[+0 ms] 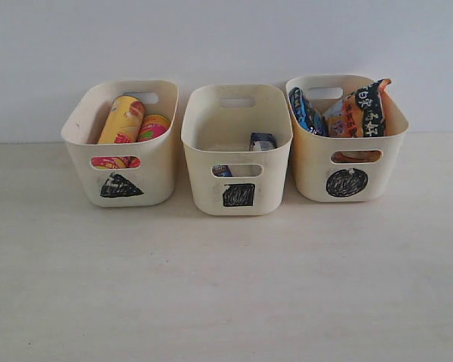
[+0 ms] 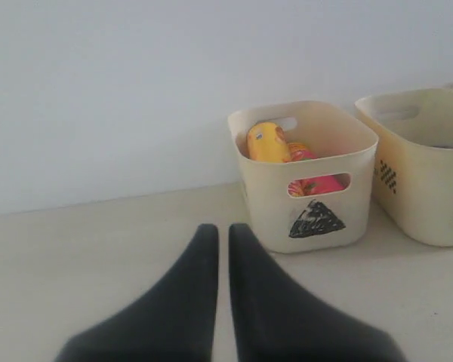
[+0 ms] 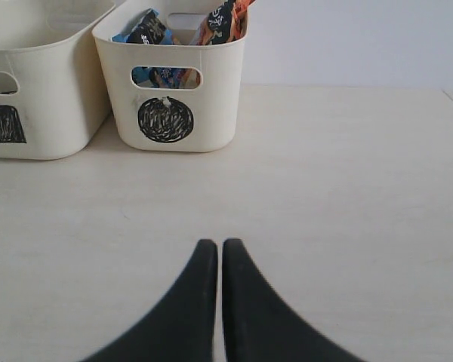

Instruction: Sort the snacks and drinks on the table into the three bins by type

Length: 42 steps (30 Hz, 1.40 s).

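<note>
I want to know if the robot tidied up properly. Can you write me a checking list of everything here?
Surface: pale table, faint wood grain.
Job's things: triangle bin holds the yellow tube and pink tube. Square bin holds a small blue-and-white pack, and a dark item shows through its handle cutout. Circle bin holds the blue-black packet and orange-black packet.
Clutter: nothing seen.
Grippers: left gripper and right gripper both shut, holding nothing.
Cables: nothing seen.
Surroundings: plain white wall behind the bins.
</note>
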{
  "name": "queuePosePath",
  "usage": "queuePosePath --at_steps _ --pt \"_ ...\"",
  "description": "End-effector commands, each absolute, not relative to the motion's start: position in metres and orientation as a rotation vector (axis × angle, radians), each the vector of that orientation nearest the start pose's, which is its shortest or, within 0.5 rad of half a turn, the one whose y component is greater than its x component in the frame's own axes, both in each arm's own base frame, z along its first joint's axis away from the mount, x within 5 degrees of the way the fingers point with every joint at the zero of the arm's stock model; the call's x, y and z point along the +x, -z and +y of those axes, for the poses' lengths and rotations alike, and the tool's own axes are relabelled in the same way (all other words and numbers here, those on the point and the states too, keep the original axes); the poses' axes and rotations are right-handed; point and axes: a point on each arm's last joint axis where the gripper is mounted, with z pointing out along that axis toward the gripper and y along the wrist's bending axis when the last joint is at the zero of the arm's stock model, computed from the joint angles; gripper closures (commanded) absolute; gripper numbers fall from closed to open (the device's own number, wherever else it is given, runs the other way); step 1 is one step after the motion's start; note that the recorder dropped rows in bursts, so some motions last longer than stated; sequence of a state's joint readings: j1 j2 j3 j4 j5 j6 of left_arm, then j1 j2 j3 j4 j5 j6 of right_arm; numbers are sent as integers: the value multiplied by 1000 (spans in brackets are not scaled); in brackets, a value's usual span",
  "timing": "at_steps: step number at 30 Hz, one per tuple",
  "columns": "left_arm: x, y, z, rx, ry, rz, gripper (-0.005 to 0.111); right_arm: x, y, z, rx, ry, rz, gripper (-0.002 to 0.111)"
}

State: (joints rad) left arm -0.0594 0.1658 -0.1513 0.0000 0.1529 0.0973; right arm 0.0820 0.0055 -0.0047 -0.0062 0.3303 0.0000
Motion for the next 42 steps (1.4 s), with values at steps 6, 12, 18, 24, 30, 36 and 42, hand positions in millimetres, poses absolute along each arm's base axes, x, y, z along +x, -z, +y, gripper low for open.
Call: queuePosePath --at_steps 6,12,18,24,30,36,42 --pt "59 -220 -1 44 -7 1607 102 54 -184 4 -82 -45 1804 108" --pt "57 -201 -1 43 -5 1615 102 54 -184 4 -82 -45 1804 108" --pt "56 -198 -1 42 -7 1645 102 54 -184 4 -82 -45 1804 108" --pt "55 -190 0 49 -23 1740 102 54 -184 4 -82 -45 1804 108" --pt "55 -188 0 76 -49 1765 102 54 -184 4 -82 -45 1804 108" --pt "55 -187 0 58 -30 1777 102 54 -184 4 -82 -45 1804 108" --pt "55 -187 0 59 -31 1777 102 54 -184 4 -82 -45 1804 108"
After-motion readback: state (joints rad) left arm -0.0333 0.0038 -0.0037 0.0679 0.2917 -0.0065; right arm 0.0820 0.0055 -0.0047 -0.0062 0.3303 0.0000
